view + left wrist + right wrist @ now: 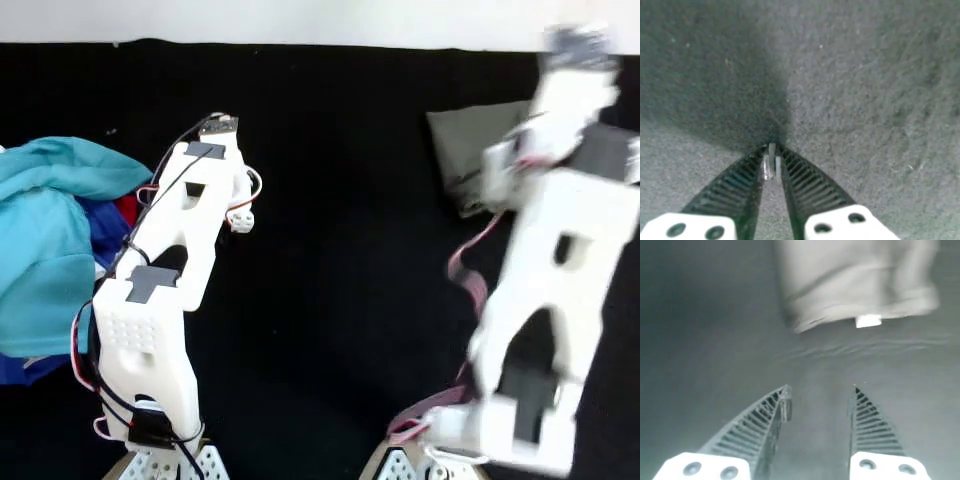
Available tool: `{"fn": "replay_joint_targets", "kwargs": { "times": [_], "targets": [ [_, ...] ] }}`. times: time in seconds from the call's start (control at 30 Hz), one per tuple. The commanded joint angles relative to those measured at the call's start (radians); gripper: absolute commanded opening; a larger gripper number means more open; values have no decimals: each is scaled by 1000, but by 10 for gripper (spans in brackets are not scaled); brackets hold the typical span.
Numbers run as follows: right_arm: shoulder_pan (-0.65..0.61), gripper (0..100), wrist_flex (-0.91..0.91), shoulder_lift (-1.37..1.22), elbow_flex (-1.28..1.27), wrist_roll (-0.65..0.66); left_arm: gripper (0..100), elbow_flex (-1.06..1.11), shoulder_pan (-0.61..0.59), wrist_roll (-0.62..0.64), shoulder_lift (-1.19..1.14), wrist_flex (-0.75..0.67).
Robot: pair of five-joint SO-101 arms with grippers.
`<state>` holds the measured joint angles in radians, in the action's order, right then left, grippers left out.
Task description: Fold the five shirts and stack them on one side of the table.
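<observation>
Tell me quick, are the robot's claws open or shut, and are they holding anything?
Left gripper: shut, holding nothing.
Right gripper: open, empty, just short of the folded grey shirt.

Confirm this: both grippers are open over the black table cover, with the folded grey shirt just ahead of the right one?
Not quite: the left gripper is shut, with its fingertips meeting, as the left wrist view shows. The right gripper is open over the black table cover, with the folded grey shirt just ahead of it.
</observation>
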<state>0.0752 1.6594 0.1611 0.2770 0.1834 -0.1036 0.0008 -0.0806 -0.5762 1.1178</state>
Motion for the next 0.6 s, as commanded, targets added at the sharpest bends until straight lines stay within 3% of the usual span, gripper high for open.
{"fn": "replay_joint_targets", "kwargs": {
  "times": [0.0, 0.13, 0.23, 0.43, 0.57],
  "targets": [
    [-209, 183, -321, 312, -656, -57, 9, 4, -8, 2, -7, -25],
    [-331, 183, -743, 475, -1127, -92, 9, 4, -8, 2, -7, -25],
    [-377, 183, -964, 499, -1354, -92, 9, 4, -8, 2, -7, -25],
    [-383, 183, -1125, 430, -1489, -94, 9, 2, -5, 2, -7, -25],
    [-381, 183, -1185, 367, -1498, -183, 9, 1, -13, -3, -2, -18]
  ]
}}
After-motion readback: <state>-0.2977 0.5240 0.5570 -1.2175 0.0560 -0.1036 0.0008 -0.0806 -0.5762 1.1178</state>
